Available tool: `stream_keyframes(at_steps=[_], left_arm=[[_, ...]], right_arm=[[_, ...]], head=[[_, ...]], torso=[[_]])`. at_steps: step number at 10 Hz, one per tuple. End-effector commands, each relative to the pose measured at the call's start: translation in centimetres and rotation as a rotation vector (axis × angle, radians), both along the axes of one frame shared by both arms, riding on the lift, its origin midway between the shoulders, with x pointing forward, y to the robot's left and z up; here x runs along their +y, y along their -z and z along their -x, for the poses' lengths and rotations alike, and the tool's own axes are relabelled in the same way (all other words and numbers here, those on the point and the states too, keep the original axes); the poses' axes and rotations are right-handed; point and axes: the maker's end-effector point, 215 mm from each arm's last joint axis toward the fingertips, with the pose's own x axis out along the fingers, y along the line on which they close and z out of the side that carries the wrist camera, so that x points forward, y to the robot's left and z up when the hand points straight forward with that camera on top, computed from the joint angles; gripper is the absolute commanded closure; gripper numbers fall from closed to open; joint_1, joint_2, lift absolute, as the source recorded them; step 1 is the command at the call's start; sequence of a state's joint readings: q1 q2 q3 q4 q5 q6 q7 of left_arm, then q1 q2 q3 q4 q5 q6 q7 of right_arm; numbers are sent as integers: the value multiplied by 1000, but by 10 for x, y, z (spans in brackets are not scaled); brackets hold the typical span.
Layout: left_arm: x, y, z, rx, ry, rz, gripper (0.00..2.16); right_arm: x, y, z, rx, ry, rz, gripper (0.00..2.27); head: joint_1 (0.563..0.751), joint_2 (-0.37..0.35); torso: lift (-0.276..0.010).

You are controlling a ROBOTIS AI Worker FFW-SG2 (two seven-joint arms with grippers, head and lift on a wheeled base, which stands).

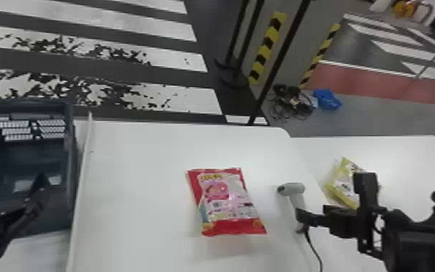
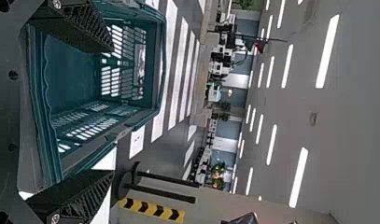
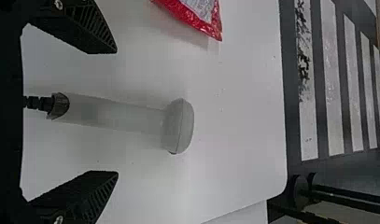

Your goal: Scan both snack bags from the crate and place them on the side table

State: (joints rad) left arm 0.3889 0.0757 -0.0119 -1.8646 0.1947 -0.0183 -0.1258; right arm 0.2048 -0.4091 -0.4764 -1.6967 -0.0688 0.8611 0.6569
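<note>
Red plastic snack bag (image 1: 227,202) untouched, lower centre; the grey plastic scanner (image 3: 178,126) should be gripped squarely by the spread right claw (image 3: 116,112).

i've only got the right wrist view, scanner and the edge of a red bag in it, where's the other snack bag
Observer: The yellow snack bag lies on the side table, to the right of the scanner, partly hidden in the head view.
Operator: ok and the one i see an edge of, what's on its far side from the scanner
Observer: The crate. The red snack bag lies between it and the scanner.
Operator: where's the other arm
Observer: The left gripper is at the crate, its fingers apart.
</note>
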Motion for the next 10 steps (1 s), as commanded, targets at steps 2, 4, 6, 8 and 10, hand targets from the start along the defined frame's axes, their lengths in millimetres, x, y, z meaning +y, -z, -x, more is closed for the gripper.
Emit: stream_keyframes(at_steps=[2,4,6,8,10], left_arm=[[3,2,0,4,-2,0,73],[0,4,0,7,-1,4,73],[2,6,2,12,-1,1,73],[3,6,3,10,-2,0,73],[3,7,3,11,-2,0,73]], right_arm=[[-5,13,0,46,-17,7,66],[-2,15,-9,49,-20,-7,83],[9,18,-19,57,-39,-15,235],[12,25,-20,83,-52,-9,596],[12,28,-17,104,-44,-9,1700]], head=[[695,-350],[695,-350],[695,-350],[695,-341],[695,-337]], torso=[[-95],[-95],[-95],[-95],[-95]])
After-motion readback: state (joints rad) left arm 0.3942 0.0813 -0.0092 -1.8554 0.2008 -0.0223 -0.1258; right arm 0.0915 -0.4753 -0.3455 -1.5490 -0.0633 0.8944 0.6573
